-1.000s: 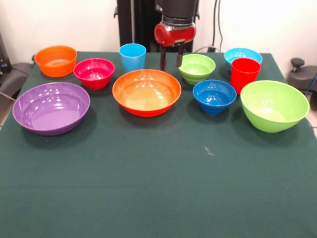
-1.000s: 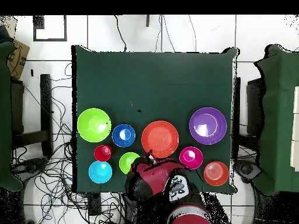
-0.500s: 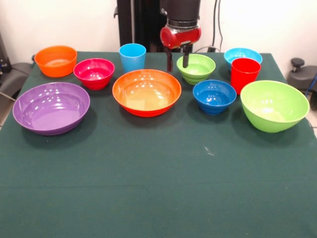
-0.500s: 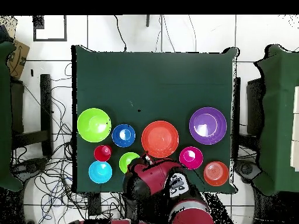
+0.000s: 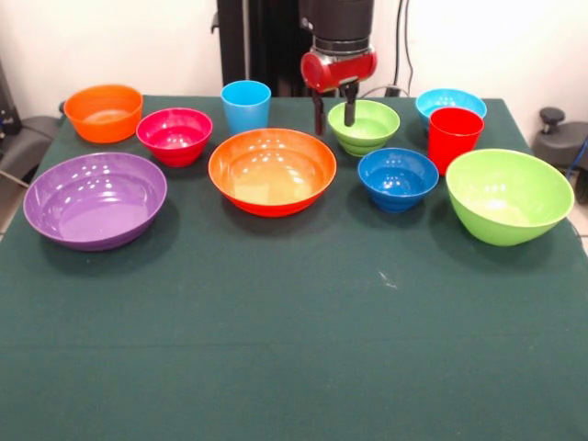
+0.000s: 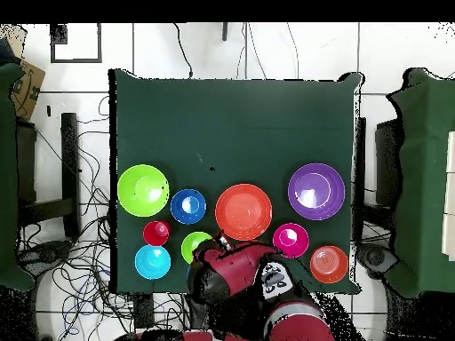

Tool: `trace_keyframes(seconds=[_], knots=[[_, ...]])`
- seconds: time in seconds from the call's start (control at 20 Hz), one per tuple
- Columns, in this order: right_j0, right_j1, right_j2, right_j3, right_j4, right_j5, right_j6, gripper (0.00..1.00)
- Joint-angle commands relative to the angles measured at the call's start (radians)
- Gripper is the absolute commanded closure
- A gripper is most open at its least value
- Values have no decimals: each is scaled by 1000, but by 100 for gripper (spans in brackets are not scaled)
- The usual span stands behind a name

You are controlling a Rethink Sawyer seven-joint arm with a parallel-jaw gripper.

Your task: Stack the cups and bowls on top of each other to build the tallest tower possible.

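All bowls and cups stand apart on the green table; no tower shows. My gripper (image 5: 334, 112) is open at the back. One finger hangs outside the left rim of the small lime green bowl (image 5: 369, 127), the other inside it. Near it are the light blue cup (image 5: 245, 106), large orange bowl (image 5: 272, 171), dark blue bowl (image 5: 398, 177) and red cup (image 5: 454, 138). In the overhead view my arm (image 6: 240, 289) covers the gripper and the light blue cup, and the small lime green bowl (image 6: 194, 246) shows beside it.
Large purple bowl (image 5: 95, 199), magenta-red bowl (image 5: 175, 135) and small orange bowl (image 5: 103, 112) are at the left. Large lime green bowl (image 5: 508, 195) and light blue bowl (image 5: 450, 99) are at the right. The near half of the table (image 5: 294, 349) holds nothing.
In the front view my gripper has moved right, from behind the large orange bowl to the small lime green bowl's left rim. The bowls and cups have not moved.
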Motion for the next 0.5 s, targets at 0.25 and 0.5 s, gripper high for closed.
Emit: trace_keyframes(seconds=[0.25,0.5], knots=[[-86,20,160,0,15,165,44,0],[-159,11,192,-14,-3,220,-7,0]])
